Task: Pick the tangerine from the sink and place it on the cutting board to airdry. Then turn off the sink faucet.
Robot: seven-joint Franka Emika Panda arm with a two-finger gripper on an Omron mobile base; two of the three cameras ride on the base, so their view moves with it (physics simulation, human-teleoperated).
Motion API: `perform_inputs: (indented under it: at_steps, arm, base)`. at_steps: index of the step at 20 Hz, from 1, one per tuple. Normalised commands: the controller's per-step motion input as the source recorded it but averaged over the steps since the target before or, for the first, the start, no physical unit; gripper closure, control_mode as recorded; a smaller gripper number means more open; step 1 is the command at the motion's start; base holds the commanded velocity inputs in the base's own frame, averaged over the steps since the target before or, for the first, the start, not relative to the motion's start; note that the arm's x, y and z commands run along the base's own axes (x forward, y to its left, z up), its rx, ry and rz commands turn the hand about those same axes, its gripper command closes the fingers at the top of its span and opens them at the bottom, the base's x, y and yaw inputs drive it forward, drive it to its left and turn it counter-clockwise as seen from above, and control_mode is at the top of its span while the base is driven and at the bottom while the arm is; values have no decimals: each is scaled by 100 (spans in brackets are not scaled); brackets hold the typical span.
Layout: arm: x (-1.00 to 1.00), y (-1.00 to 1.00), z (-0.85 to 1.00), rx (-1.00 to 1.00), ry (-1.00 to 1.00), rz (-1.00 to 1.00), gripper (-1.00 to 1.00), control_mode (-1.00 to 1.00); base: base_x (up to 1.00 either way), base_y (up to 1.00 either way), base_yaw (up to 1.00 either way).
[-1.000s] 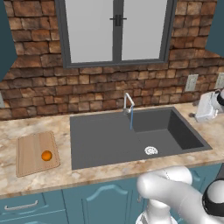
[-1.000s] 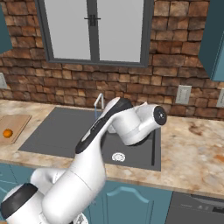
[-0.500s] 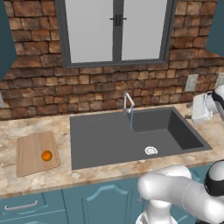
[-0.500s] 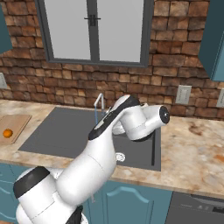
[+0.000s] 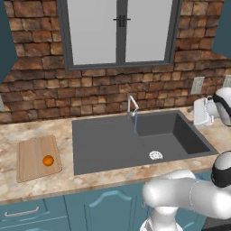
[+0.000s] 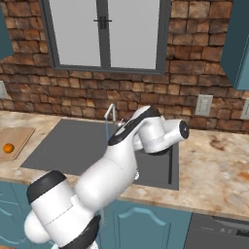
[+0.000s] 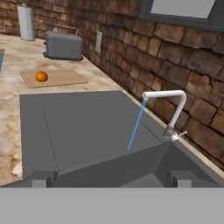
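The tangerine (image 5: 48,160) lies on the light wooden cutting board (image 5: 32,159), on the counter left of the sink (image 5: 108,144); both also appear far off in the hand view as tangerine (image 7: 41,76) on cutting board (image 7: 61,78). The sink faucet (image 5: 132,104) runs a thin blue stream into the dark basin, close ahead in the hand view as faucet (image 7: 169,104). My gripper (image 5: 199,113) hovers over the counter by the sink's right end, facing along the basin. In the hand view, the gripper (image 7: 111,179) is open and empty.
A white drain (image 5: 155,155) sits in the basin floor. A grey toaster (image 7: 64,46) and a paper towel roll (image 7: 27,22) stand beyond the board. The brick wall runs behind the faucet. My arm's elbow (image 6: 155,129) hangs in front of the counter.
The hand has crept a little to the left, toward the sink's right end. The tangerine stays on the board and the water keeps running.
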Motion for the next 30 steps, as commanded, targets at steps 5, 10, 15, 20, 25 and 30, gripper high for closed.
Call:
perform_inputs:
  at_steps: [5, 10, 15, 20, 25, 30]
  arm:
    - [26, 0, 0, -2, -2, 1, -100, -100]
    - [27, 0, -1, -2, 0, 0, -100, -100]
    - [18, 1, -3, -1, 0, 1, -100, -100]
    - [6, 4, -4, 0, 0, 0, -100, -100]
    - [1, 9, -3, 2, 0, 0, -100, -100]
    - [0, 23, -5, 3, 0, 0, -100, -100]
  base:
    - [0, 0, 0]
    - [0, 0, 0]
    - [0, 0, 0]
    - [0, 0, 0]
    - [0, 0, 0]
    - [0, 0, 0]
